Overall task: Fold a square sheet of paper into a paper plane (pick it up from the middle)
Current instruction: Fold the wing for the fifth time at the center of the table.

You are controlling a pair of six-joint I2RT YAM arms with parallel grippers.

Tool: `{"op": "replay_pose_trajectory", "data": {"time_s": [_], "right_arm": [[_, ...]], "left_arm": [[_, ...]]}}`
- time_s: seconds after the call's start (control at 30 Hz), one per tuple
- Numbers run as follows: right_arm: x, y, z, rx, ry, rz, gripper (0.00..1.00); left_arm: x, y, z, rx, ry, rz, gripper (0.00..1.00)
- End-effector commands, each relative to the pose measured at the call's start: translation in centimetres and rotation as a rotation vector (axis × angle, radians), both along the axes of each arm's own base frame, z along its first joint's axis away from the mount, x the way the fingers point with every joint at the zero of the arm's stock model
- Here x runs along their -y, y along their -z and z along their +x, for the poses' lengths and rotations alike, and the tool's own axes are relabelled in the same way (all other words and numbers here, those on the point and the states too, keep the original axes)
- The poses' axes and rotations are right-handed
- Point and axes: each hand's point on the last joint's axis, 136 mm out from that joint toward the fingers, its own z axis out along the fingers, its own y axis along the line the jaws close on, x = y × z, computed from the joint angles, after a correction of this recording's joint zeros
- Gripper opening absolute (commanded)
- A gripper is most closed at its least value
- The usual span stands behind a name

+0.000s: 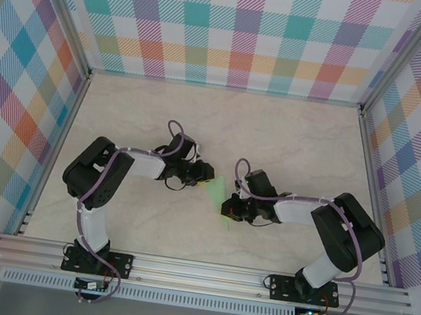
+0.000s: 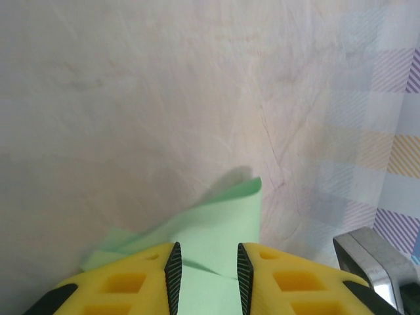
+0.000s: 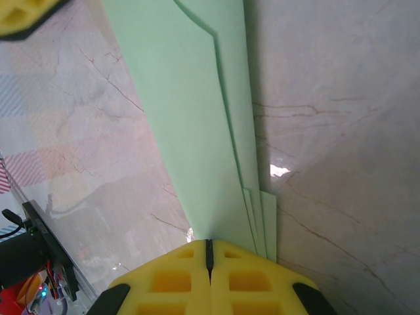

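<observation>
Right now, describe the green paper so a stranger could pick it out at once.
Start at the pale marble table inside the checked walls and look to its middle. There, between the left hand and the right hand, is the folded paper, a narrow layered strip pinched by the right hand. Its mint green sets it apart from the beige tabletop and the dark hands.

I count one folded green paper point(image 1: 219, 193), one marble surface point(image 1: 299, 147) and two arms point(image 1: 100, 181) carrying the left end effector point(image 2: 207, 262) and the right end effector point(image 3: 210, 246).
</observation>
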Motion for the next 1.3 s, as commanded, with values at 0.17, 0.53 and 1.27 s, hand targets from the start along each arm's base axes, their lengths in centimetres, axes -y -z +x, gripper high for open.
{"op": "replay_pose_trajectory", "data": {"time_s": [0.17,0.53,1.27], "right_arm": [[4.1,4.5,-5.4,-0.218,-0.031,-0.196,0.04],[3.3,3.8,-4.3,-0.201,-0.011,-0.173,0.05],[3.3,4.0,-4.2,-0.209,0.010,-0.177,0.05]], "left_arm": [[-3.1,0.3,2.4,0.000,-0.047,0.065,0.32],[-3.4,-9.8,1.2,0.158,-0.069,0.005,0.34],[4.5,-4.7,-3.6,0.079,0.043,-0.028,0.33]]}}
